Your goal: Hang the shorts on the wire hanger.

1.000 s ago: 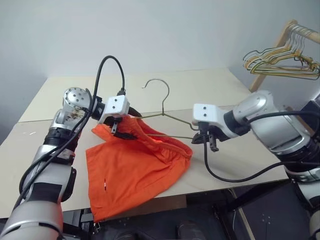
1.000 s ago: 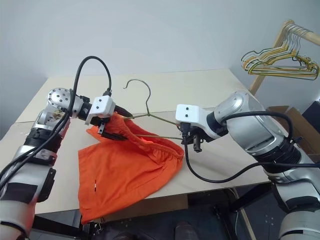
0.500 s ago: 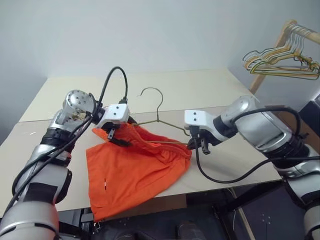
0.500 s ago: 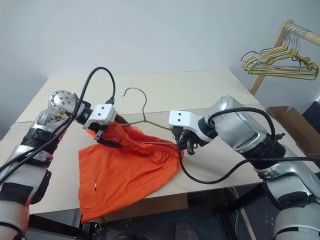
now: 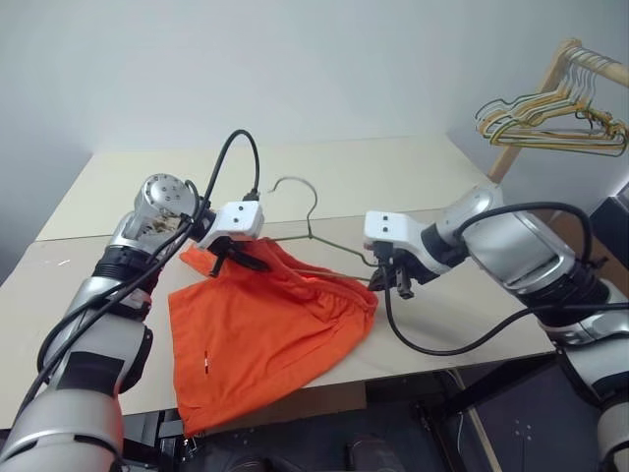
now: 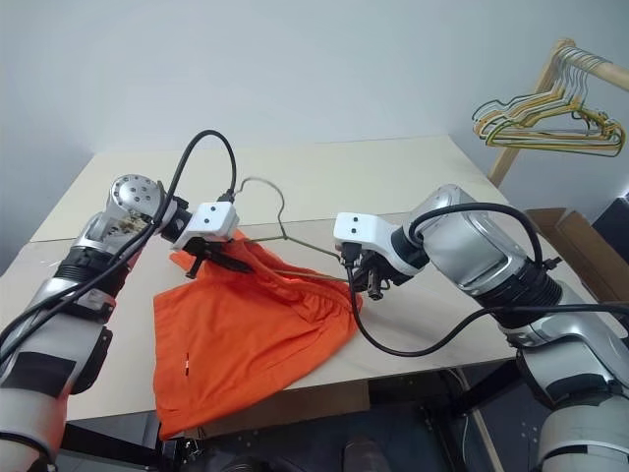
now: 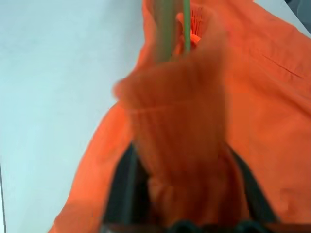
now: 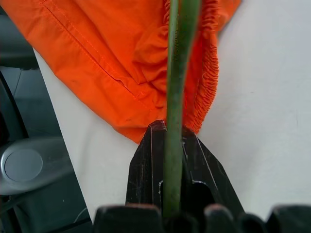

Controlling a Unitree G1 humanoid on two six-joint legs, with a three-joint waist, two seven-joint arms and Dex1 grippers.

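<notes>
The orange shorts (image 5: 265,334) lie on the table, one leg hanging over its front edge. My left gripper (image 5: 233,259) is shut on the gathered waistband at the shorts' far left corner; orange fabric (image 7: 180,126) bunches between its black fingers (image 7: 121,189). The wire hanger (image 5: 313,214) hovers just above the waistband with its hook pointing away from me, its lower wire running into the waist opening. My right gripper (image 5: 393,285) is shut on the hanger's right end, the thin wire (image 8: 175,97) clamped between its jaws beside the shorts' right corner (image 8: 204,92).
The beige table (image 5: 393,167) stretches behind the shorts. A bunch of yellowish and pale wire hangers (image 5: 550,123) hangs on a wooden rack at the far right. A cardboard box (image 6: 580,236) sits on the floor to the right of the table.
My left gripper's fingers have shut on the shorts' waistband. The hanger has dropped lower and shifted left with the right gripper, coming closer to the shorts.
</notes>
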